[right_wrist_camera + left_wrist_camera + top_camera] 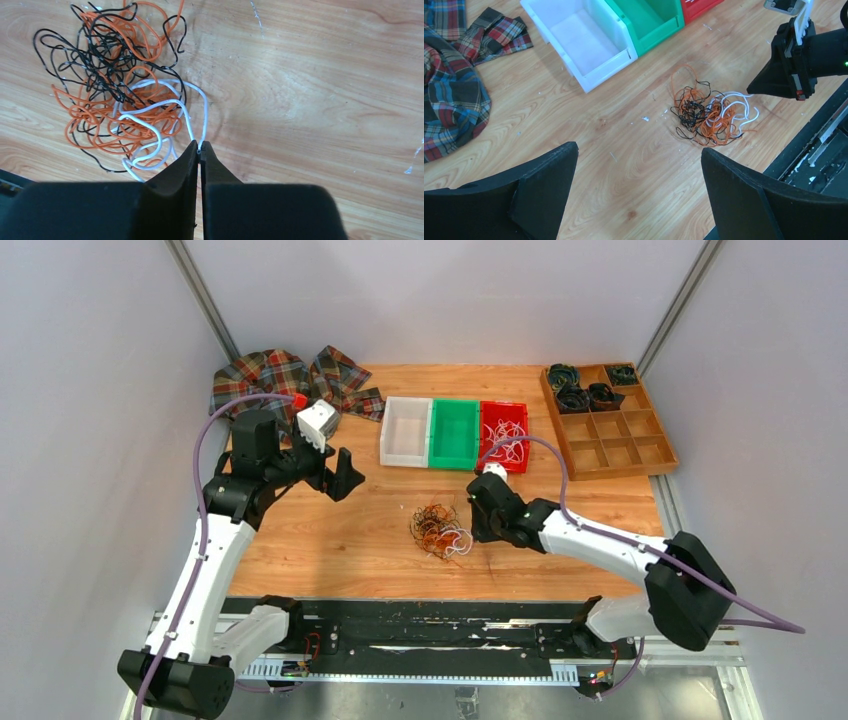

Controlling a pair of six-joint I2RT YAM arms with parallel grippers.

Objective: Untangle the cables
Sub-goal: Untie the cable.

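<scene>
The cables (440,530) lie in one tangle of orange, black and white wires on the wooden table, in front of the bins. My right gripper (200,149) sits at the tangle's right edge, shut on a loop of white cable (165,102) pinched at its fingertips. The rest of the tangle (115,95) spreads out just beyond it. From the left wrist view, the right gripper (751,90) touches the white strands of the pile (709,112). My left gripper (639,148) hovers wide open over bare wood, left of the tangle, holding nothing.
A white bin (405,430), a green bin (454,432) and a red bin (503,430) holding white wires stand behind the tangle. A wooden compartment tray (610,425) with dark coiled rolls is at the back right. A plaid cloth (285,375) lies at the back left.
</scene>
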